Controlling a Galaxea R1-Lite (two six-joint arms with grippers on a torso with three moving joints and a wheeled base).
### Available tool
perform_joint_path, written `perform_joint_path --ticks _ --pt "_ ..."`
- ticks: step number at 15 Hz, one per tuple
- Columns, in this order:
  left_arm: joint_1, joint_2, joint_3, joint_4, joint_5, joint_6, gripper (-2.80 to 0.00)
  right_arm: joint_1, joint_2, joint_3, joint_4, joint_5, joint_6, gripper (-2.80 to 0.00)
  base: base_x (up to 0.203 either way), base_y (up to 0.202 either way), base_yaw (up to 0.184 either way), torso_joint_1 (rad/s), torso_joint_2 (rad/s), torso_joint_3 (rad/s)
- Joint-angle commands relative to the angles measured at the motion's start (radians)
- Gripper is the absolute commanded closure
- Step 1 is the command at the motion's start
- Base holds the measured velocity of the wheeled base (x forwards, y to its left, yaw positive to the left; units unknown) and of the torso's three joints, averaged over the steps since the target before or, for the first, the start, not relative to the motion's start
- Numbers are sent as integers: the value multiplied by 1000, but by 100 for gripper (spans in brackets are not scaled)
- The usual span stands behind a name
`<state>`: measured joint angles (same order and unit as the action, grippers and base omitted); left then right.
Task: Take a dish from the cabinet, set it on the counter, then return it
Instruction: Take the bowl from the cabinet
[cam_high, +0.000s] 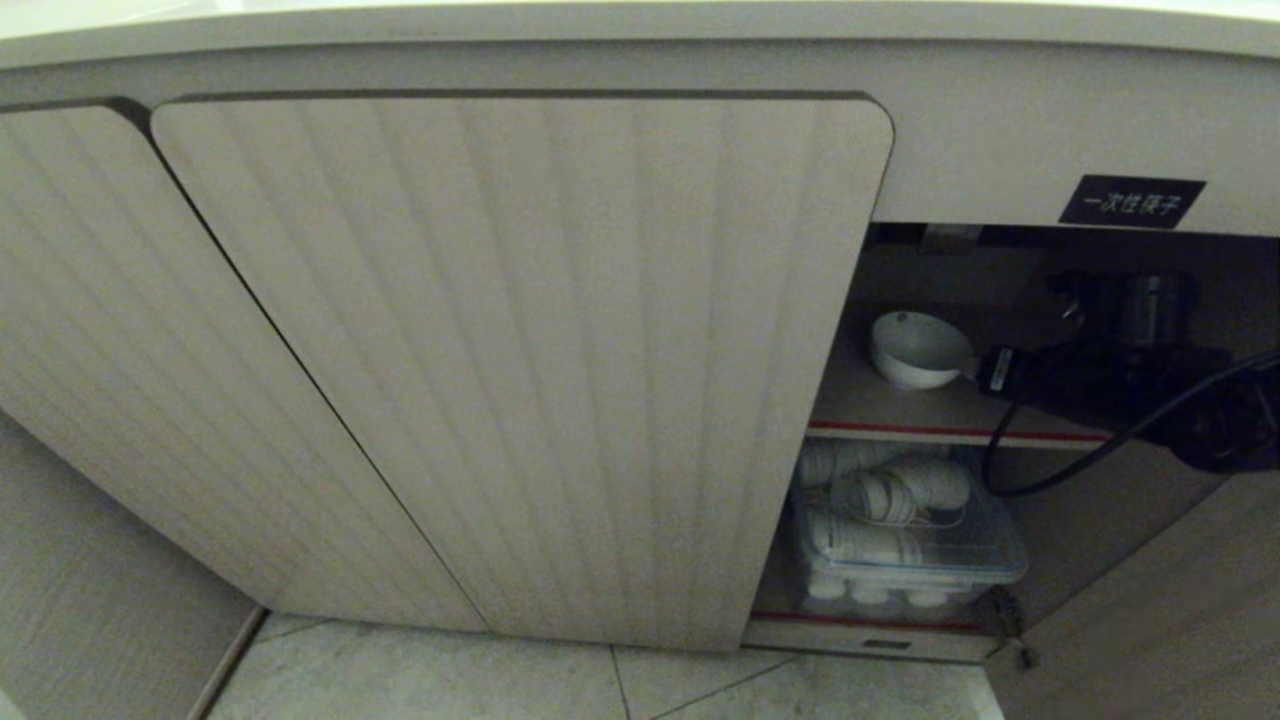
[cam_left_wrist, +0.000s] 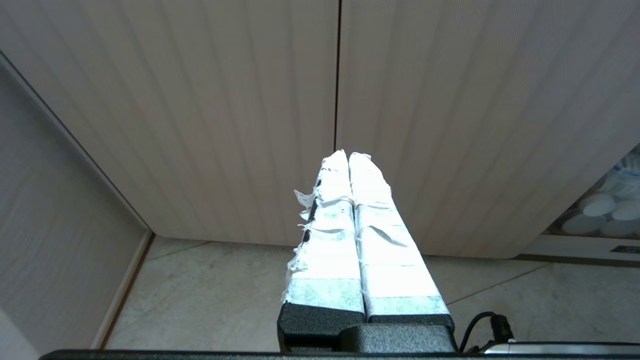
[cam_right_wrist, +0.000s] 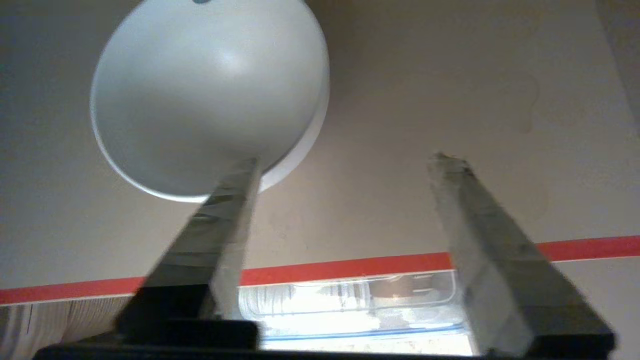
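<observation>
Your view takes in the cabinet (cam_high: 520, 370), light beige wood-grain with vertically fluted, round-cornered doors; 2 doors are closed, and the compartment on the right stands open under a small black label (cam_high: 1131, 201) with white characters. Above runs the pale, smooth edge of the desk (cam_high: 600, 30).

The dish (cam_high: 918, 350) is a small plain white round ceramic bowl, glossy and smooth. It sits on the inner shelf (cam_high: 900, 408), a flat beige board with a red strip along its front edge, and looks tilted, its opening turned partly toward the right hand.

The right hand (cam_right_wrist: 345, 165) reaches into the open compartment just beside the dish. Its 2 fingers stand well apart, released, with nothing between them. In the right wrist view, one finger (cam_right_wrist: 235, 200) overlaps the dish's rim; you cannot tell whether it touches.

Below the shelf, a clear plastic lidded box (cam_high: 910, 555) holds stacked white round pieces, with ribbed white pieces on top. The floor (cam_high: 500, 680) is pale tile.

The left hand (cam_left_wrist: 348, 155) hangs in front of the closed doors above the floor, its 2 white-taped fingers pressed together, holding nothing.
</observation>
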<state>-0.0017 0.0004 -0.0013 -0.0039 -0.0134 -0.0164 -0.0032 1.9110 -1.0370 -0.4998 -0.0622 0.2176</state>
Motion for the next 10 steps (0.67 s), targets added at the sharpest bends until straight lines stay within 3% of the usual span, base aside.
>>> perform_joint_path --ticks 1,4,10 --pt "0 0 0 -1 0 0 0 -2 -25 3 -3 -2 -8 -280 0 0 0 0 0 0" --pt "0 0 1 -1 0 0 0 -3 -38 2 -5 -56 -73 -280 0 0 0 0 0 0" --pt "0 0 1 -1 0 0 0 -3 -43 34 -93 -68 -78 -280 0 0 0 0 0 0"
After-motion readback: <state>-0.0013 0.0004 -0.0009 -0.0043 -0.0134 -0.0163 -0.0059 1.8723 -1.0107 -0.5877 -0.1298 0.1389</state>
